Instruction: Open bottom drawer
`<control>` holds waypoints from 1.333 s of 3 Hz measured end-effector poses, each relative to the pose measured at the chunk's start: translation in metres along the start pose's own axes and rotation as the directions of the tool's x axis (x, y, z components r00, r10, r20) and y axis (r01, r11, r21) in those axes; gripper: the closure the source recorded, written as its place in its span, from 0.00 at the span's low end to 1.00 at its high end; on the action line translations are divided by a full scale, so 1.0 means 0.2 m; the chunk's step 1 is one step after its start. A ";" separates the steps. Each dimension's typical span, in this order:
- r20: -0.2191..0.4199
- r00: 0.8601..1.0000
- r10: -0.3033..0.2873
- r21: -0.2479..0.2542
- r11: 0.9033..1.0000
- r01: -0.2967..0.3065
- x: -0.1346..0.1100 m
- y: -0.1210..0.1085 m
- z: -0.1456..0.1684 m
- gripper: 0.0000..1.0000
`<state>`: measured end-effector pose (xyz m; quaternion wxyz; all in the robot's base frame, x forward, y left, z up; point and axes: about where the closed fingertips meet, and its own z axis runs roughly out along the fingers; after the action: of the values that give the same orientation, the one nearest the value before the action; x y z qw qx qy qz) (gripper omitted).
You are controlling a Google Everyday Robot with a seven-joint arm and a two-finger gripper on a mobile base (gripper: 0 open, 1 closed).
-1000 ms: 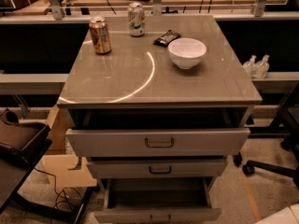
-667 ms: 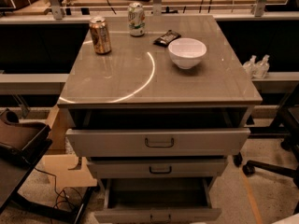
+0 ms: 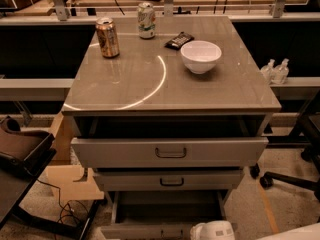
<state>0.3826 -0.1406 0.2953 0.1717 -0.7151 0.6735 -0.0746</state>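
The grey cabinet [image 3: 170,91] has three drawers, all standing part way out. The bottom drawer [image 3: 145,231] is pulled out farthest, its dark grey inner tray [image 3: 167,206] is open to view, and its front panel is cut off by the lower edge of the camera view. The middle drawer [image 3: 171,180] and the top drawer [image 3: 170,152] each show a dark loop handle. My gripper [image 3: 212,231] shows as a white rounded body at the bottom edge, overlapping the right end of the bottom drawer's front panel.
On the cabinet top stand a white bowl [image 3: 201,56], a brown can [image 3: 107,37], a green and white can [image 3: 146,20] and a dark snack packet [image 3: 179,40]. A chair [image 3: 22,149] and cardboard [image 3: 70,181] are on the left, and a chair base [image 3: 292,179] is on the right.
The white gripper body has come into view at the bottom edge, moving left toward the bottom drawer's front. The drawers and the things on the top have not moved.
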 end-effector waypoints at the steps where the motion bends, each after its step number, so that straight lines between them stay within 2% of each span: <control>1: 0.005 1.000 0.027 0.027 0.999 -0.027 0.11 -0.14 0.06 1.00; 2: 0.060 0.996 0.067 0.061 0.996 -0.070 0.24 -0.25 0.07 1.00; 3: 0.077 0.995 0.064 0.059 0.996 -0.069 0.21 -0.25 0.07 1.00; 4: 0.049 0.997 0.053 0.062 0.997 -0.056 0.21 -0.27 0.13 1.00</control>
<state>0.4459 -0.1758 0.2856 0.2120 -0.6922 0.6859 -0.0741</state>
